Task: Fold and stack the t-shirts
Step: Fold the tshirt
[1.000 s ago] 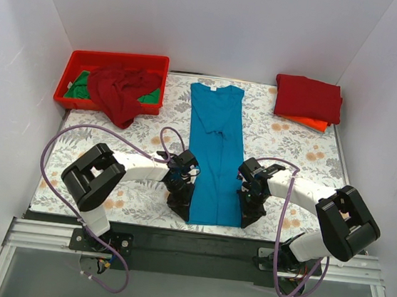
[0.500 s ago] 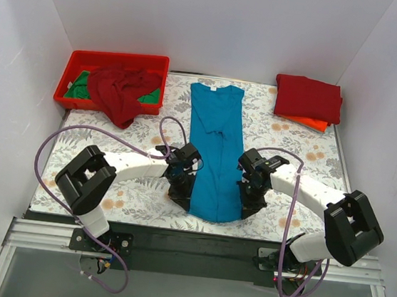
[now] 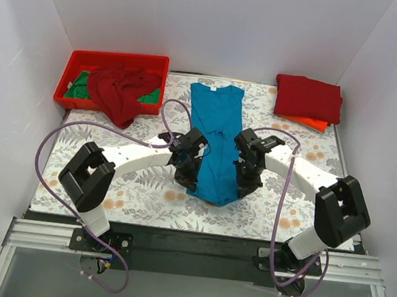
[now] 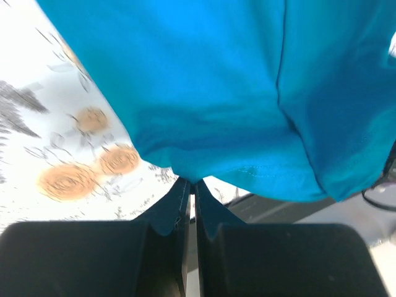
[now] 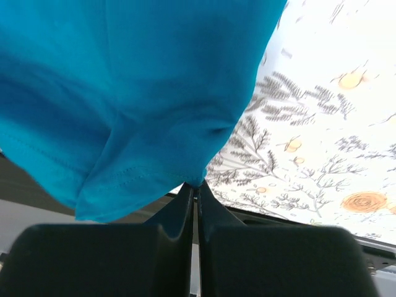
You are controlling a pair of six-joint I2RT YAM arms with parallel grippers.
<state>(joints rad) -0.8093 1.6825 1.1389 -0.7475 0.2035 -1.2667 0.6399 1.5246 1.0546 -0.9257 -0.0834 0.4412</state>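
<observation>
Top external shows the blue t-shirt [image 3: 216,118] lying lengthwise in the middle of the counter [image 3: 143,196], its near hem raised and sagging between the left hand [image 3: 186,172] and the right hand [image 3: 247,183] — each pinched tight on a hem corner, as both wrist views confirm. The fabric looks light, limp and stretchy. Corner grips suit it, though the unsupported middle will likely droop and may wrinkle in the fold.

Overhead view from behind — wrist views both close on the teal shirt [image 3: 216,118].
</observation>
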